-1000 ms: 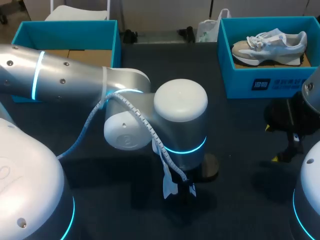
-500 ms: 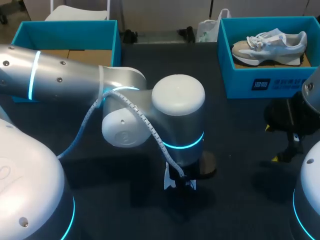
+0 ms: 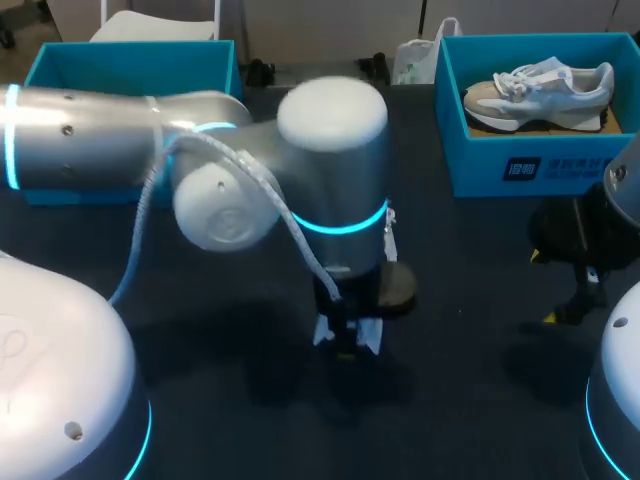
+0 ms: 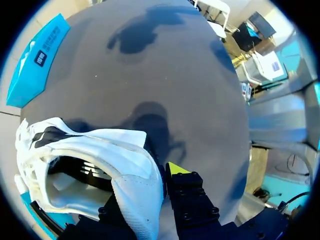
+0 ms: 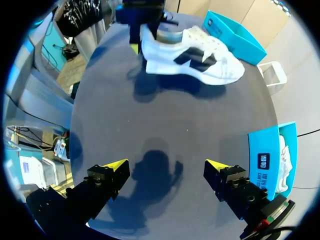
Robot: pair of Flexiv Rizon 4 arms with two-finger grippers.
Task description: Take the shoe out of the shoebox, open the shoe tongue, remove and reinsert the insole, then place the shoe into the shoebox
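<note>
Currently the left gripper (image 4: 144, 192) is clamped on the heel end of the white shoe (image 4: 100, 150), one finger inside the collar and the yellow-tipped one outside. In the right wrist view the shoe, white with black side marks, hangs from that gripper over the middle of the dark table (image 3: 480, 400), toe pointing away from the fingers; its shadow lies on the tabletop beneath. In the head view the left arm's wrist covers most of the shoe. The right gripper (image 5: 165, 167) is spread wide with nothing between its fingers, low over the near right part of the table. The left shoebox (image 3: 130, 65) sits at the far left. The right shoebox (image 3: 530, 160) at the far right holds a grey-and-white sneaker (image 3: 540, 90).
</note>
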